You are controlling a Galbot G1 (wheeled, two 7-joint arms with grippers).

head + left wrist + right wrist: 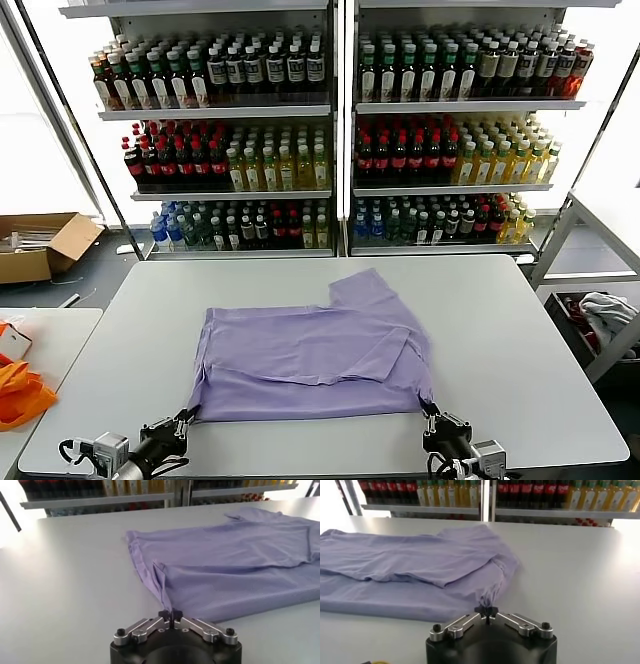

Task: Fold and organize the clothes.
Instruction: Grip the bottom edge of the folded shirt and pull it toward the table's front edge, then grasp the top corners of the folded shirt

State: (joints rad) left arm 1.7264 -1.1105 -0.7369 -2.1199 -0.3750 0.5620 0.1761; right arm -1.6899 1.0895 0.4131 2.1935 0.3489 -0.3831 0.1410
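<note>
Place: shop-like test room
Evidence: tall white metal shelf racks [340, 110] packed with rows of coloured drink bottles [400, 150] beyond the grey table's [500, 330] far edge
Extra: open brown cardboard box [45, 245] on the floor off the far-left corner

Plain lavender T-shirt [310, 360]; pale grey table [520, 350].

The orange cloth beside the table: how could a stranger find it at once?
Start at the large grey table bearing the lavender cotton T-shirt. Look past its left edge to the smaller white side table. The crumpled bright orange fabric lies there, the only vivid orange thing among pale surfaces.
</note>
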